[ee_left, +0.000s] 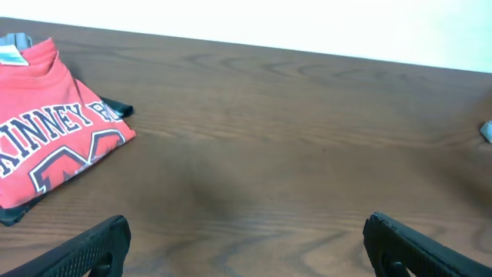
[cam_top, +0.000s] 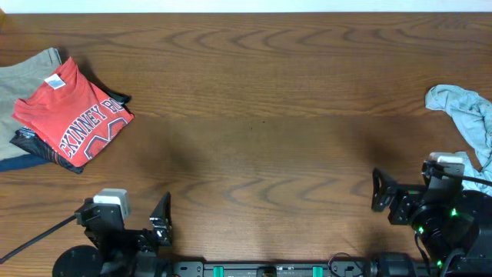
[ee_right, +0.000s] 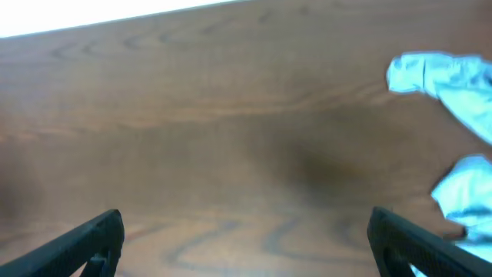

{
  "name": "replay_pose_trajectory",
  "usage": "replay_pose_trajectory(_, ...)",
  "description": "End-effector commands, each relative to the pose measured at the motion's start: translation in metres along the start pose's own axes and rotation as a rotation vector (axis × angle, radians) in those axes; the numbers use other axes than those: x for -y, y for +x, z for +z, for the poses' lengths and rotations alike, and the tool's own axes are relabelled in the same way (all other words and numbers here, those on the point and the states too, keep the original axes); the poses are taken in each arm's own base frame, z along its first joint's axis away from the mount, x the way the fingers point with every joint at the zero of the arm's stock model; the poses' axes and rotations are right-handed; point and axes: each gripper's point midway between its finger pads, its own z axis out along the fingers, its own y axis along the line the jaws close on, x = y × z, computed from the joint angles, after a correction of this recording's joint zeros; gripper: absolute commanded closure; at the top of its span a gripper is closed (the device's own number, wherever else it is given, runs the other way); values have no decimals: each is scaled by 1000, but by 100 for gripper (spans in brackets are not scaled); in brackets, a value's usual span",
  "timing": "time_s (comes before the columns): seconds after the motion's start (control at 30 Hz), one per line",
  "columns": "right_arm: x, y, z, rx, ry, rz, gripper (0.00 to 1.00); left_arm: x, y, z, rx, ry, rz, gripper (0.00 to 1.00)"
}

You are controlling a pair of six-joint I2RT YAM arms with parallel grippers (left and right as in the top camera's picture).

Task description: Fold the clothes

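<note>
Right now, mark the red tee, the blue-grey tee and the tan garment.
red tee point(cam_top: 75, 115): overhead view, on its lettered front.
blue-grey tee point(cam_top: 475, 119): overhead view, on its crumpled middle.
tan garment point(cam_top: 23, 77): overhead view, on the part showing beside the red tee.

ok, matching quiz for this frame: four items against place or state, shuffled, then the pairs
Items:
1. red tee
2. grey-blue tee
3. left end effector
4. beige garment

Places or states:
A. crumpled at the table's right edge
B. partly under another garment, far left
C. folded, on top of the left pile
D. open, holding nothing

Pairs: 1-C, 2-A, 3-D, 4-B
</note>
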Motion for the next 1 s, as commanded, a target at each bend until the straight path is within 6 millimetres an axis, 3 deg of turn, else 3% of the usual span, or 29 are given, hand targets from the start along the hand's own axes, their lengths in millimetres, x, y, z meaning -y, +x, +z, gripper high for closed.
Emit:
replay_pose_trajectory(0.0,5,11,0,-37,23,-3,1,-2,3,2,-5,-12,7,2)
replay_pose_trajectory(0.33,9,41,-3,-162,40,8,1,-2,3,2,-5,-12,7,2)
replay_pose_trajectory(0.97,9,43,-3,-157,39,8,1,-2,3,2,-5,-12,7,2)
